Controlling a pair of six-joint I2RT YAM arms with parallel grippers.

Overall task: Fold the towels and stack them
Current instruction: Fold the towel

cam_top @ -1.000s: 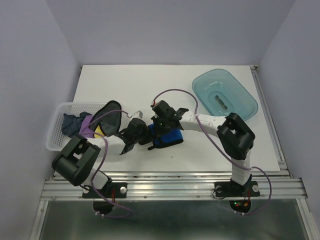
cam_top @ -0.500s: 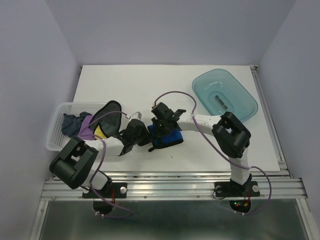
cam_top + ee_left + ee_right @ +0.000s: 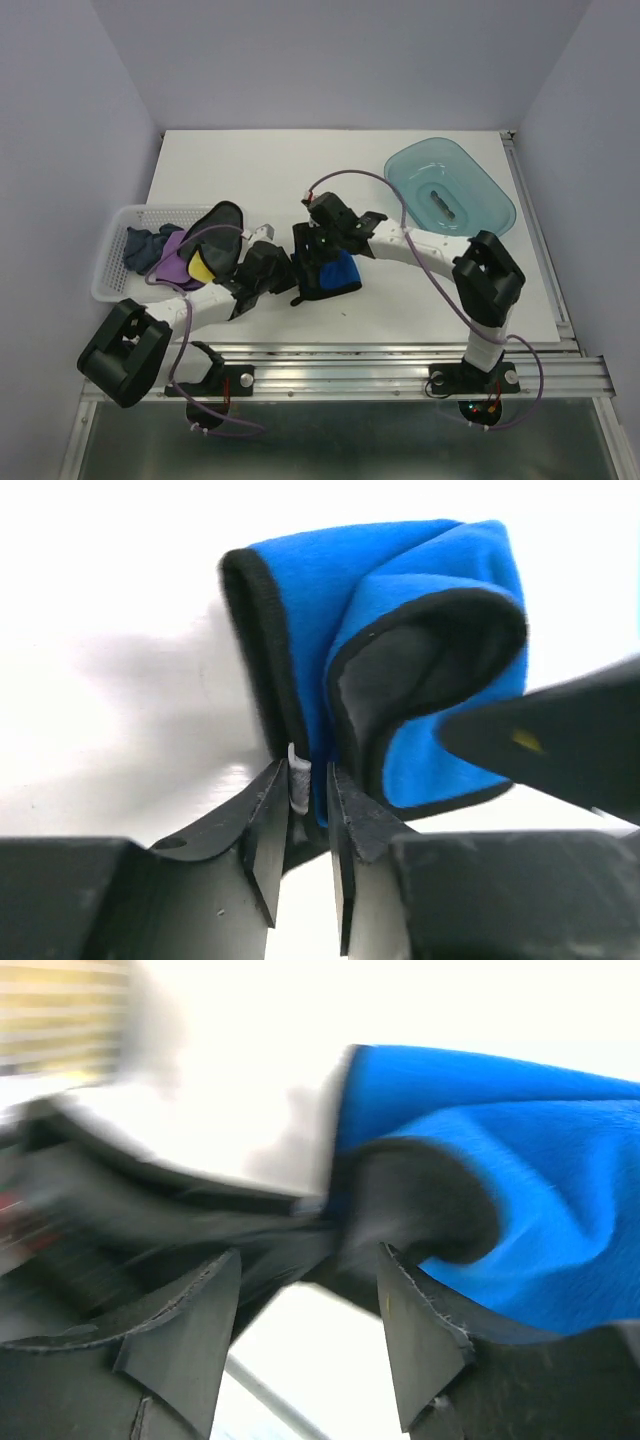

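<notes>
Against left pincer [image 3: 305,780], folded blue towel [image 3: 330,580]

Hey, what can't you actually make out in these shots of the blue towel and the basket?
- Left wrist view: whether the left claw pinches the blue towel or just straddles its edge; the gap is too narrow.
- Right wrist view: motion blur smears whatever lies left of the right claw.
- Top view: the claws cover part of the towel; cloths heaped in the basket hide one another.

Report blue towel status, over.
Left fingers barely parted at edge of blue towel. Right fingers wide open at its fold. Towel folded on table, flap curled. Nothing blocking.
</notes>
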